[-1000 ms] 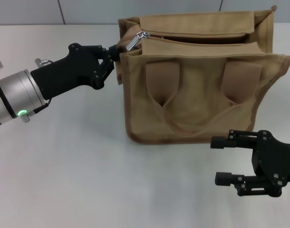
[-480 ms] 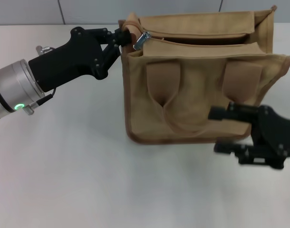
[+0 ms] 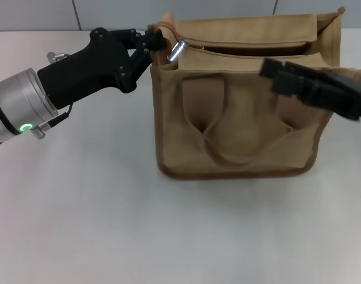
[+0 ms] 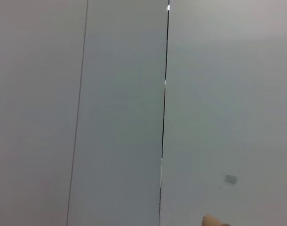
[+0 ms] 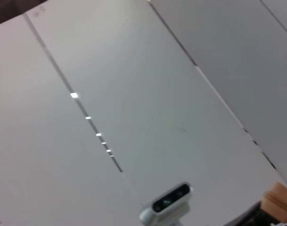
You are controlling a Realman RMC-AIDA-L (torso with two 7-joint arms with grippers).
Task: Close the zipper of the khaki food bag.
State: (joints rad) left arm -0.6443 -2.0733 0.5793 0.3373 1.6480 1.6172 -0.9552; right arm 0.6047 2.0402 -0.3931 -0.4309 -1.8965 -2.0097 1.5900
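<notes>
The khaki food bag [image 3: 239, 130] stands upright on the table in the head view, its two strap handles hanging down its front. Its zipper [image 3: 251, 51] runs along the top and gapes open, showing a dark slit. The silver pull tab [image 3: 177, 49] sits at the zip's left end, sticking up. My left gripper [image 3: 152, 42] is shut on the bag's left top corner, just left of the pull tab. My right gripper [image 3: 274, 72] is blurred, raised in front of the bag's upper right part, pointing left.
The bag stands on a white table [image 3: 109, 225], with a grey panelled wall [image 3: 109, 12] behind. The left wrist view shows only wall panels and a tan sliver [image 4: 214, 221]. The right wrist view shows wall panels and a small white camera [image 5: 167, 203].
My right arm has risen from the table in front of the bag to the bag's upper right. My left gripper has lifted the bag's left corner slightly; the pull tab now stands more upright.
</notes>
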